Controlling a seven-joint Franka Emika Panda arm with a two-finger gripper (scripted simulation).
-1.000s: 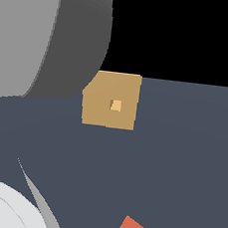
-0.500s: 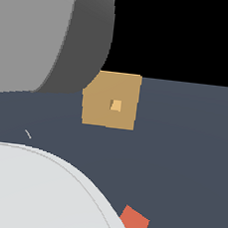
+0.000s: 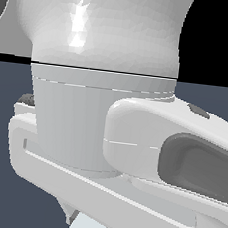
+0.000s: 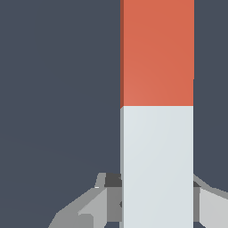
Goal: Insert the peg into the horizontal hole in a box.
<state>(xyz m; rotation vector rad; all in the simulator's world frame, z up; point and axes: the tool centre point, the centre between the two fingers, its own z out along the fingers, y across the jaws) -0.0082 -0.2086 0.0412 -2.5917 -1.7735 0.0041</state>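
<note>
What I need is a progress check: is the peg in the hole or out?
Out: the peg shows bare in the wrist view, with no box around it.

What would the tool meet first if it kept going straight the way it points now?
Most likely the peg, which lies directly ahead of the tool between its fingers. Past it only the dark floor shows. Whether the fingers already touch the peg is unclear.

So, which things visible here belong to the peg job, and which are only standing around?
For the job:
- peg, red-orange and pale halves, filling the wrist view
- gripper, its fingers beside the peg's pale end

Not for the job:
- dark floor
- arm body, which blocks the exterior view; box not visible
</note>
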